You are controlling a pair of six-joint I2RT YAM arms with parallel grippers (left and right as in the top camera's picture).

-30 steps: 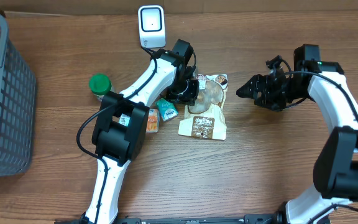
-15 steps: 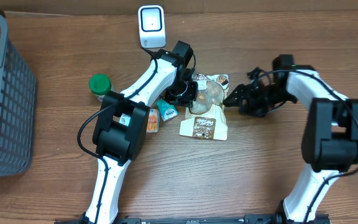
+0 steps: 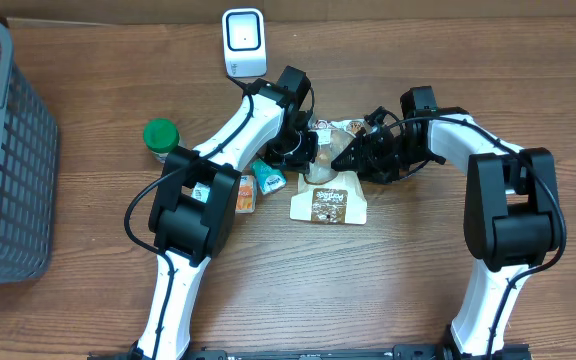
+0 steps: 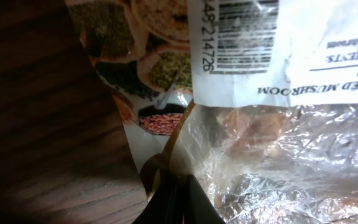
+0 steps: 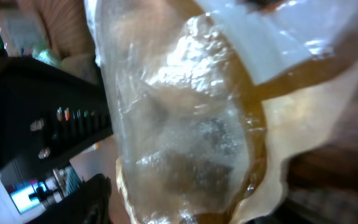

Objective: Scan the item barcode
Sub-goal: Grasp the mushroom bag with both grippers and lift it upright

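The item is a clear plastic mushroom bag lying mid-table, below the white scanner. In the left wrist view its white barcode label faces up above the crinkled plastic. My left gripper is shut, its black fingertips pinching the bag's left edge. My right gripper has reached the bag's right end. In the right wrist view the bag fills the space between the jaws and one dark finger shows beside it. Whether the pads press on it is hidden.
A printed panel is on the bag's own lower end. Small packets and an orange one sit by the left arm. A green-lidded jar stands further left, and a grey basket is at the table's left edge.
My right arm has swung left from the table's right side up to the bag, and its jaws have narrowed. The left gripper has kept its pinch in place.
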